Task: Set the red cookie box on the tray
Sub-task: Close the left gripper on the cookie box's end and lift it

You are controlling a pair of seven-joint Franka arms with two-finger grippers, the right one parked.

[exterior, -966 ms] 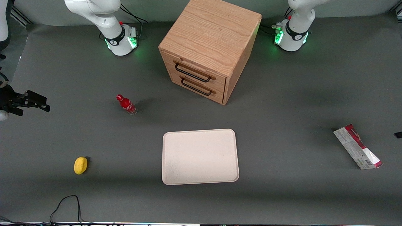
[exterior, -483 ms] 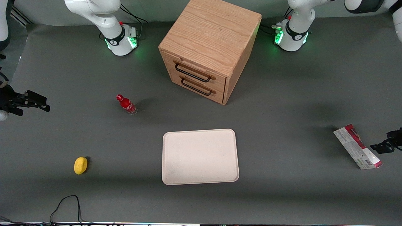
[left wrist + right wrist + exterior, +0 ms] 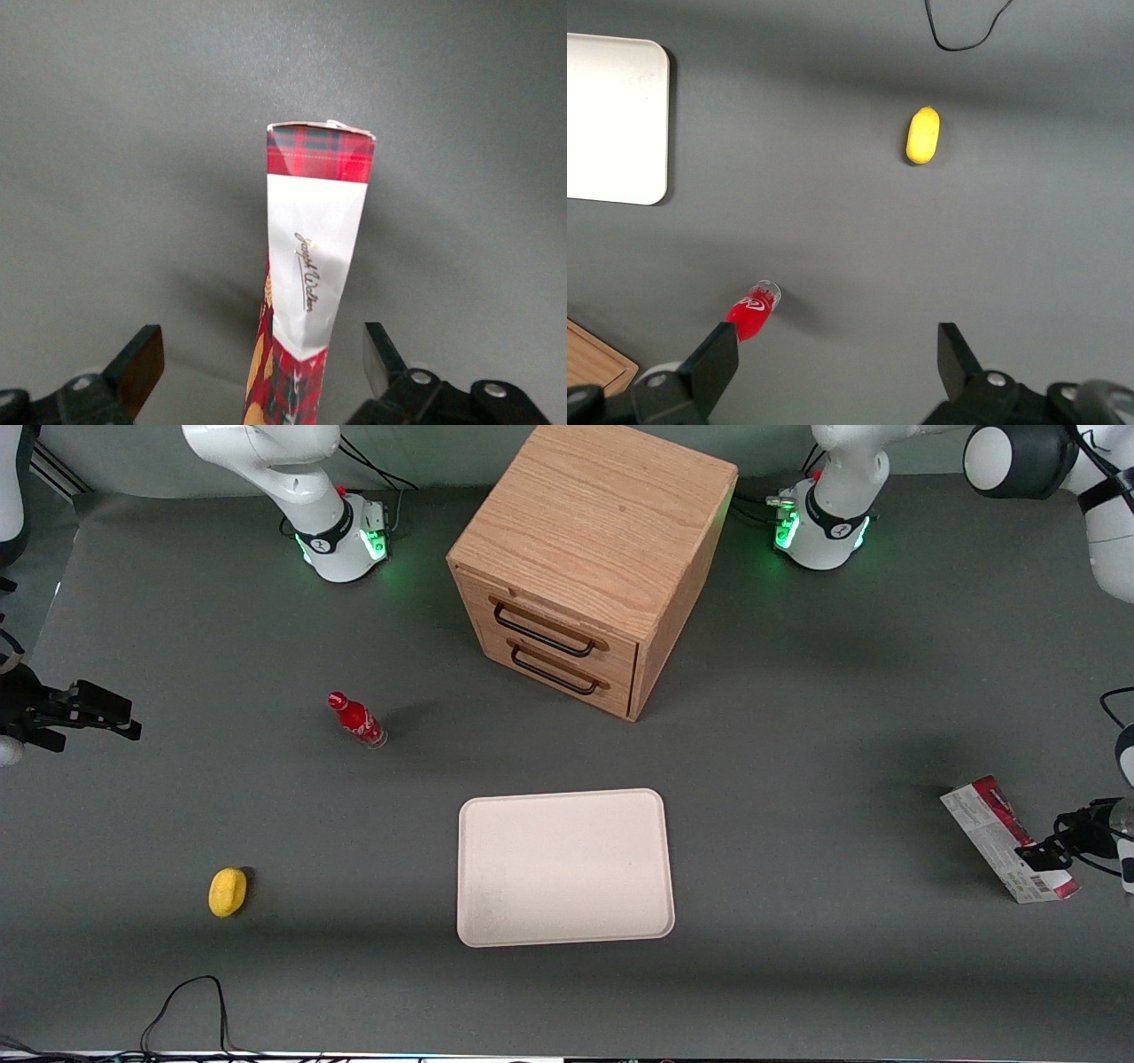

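red cookie box lying on its long narrow edge toward working arm's end, cream tray well apart

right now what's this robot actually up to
The left arm has brought its gripper over the red cookie box, which lies on the grey table toward the working arm's end. In the left wrist view the fingers are open, one on each side of the box, not yet closed on it. The cream tray sits bare mid-table, in front of the wooden drawer cabinet. A small red bottle and a lemon lie toward the parked arm's end.
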